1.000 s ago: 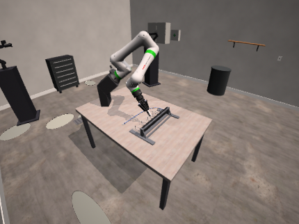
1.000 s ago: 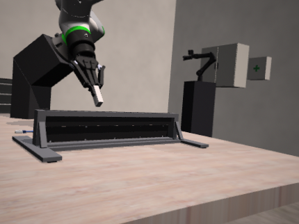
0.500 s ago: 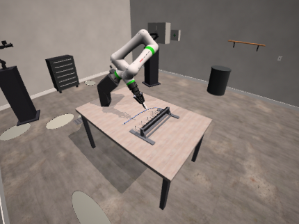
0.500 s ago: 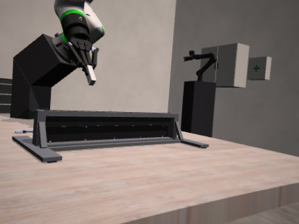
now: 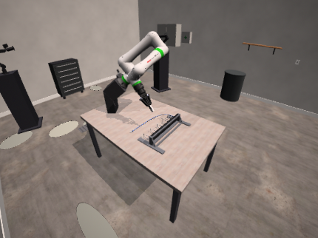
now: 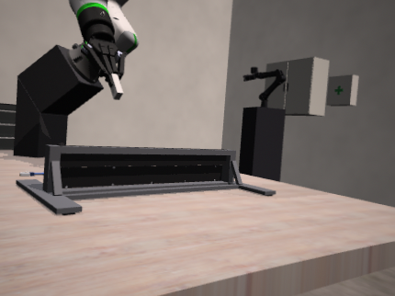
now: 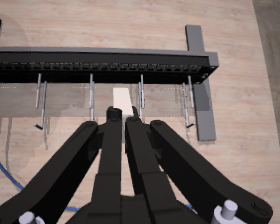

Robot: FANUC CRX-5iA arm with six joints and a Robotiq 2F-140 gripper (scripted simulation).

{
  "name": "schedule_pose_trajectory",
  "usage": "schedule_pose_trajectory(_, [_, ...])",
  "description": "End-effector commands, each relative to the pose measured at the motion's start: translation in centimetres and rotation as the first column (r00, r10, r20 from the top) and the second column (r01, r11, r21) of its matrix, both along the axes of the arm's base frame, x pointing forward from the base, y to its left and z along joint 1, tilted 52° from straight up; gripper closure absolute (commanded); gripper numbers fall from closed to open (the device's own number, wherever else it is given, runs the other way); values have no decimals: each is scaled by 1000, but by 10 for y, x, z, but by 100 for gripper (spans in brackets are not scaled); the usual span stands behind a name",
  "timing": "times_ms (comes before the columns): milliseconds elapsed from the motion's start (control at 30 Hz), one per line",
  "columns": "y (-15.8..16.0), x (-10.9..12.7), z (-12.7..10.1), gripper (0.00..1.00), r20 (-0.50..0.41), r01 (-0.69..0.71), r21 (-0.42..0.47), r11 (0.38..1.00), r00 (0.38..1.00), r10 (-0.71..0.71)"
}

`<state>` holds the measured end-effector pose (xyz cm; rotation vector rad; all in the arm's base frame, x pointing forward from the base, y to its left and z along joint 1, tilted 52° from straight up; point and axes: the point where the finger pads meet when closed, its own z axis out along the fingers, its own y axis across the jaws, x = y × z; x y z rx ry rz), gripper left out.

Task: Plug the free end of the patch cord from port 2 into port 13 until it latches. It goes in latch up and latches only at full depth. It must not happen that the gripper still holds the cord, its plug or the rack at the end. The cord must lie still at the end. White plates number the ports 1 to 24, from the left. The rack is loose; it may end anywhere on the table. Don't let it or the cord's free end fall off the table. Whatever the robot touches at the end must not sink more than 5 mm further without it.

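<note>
The black two-finger gripper hung above the table with its pale fingertips pressed together on nothing, fully closed. The thin blue patch cord looked light and limp, likely to sag and twist if pinched along its run, so the sensible hold was judged to be the rigid plug at its free end, taken by the sides with the latch left uncovered on top (the plug's latch was too small to make out). That plug lay on the pale wooden table, near the 9 o'clock end of the dark grey metal patch rack in the exterior view. In the wrist view the cord passed at about 7 o'clock of the gripper, well apart, with the rack at 12 o'clock.
</note>
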<state>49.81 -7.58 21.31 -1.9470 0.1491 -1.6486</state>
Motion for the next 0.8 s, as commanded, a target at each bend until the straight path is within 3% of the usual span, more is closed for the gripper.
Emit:
schedule_pose_trajectory(0, [-1,0,0,100,0,0,0,1000,1000,0])
schedule_pose_trajectory(467, [-30,10,-18,100,0,0,0,1000,1000,0])
schedule_pose_trajectory(767, [-67,22,-40,100,0,0,0,1000,1000,0])
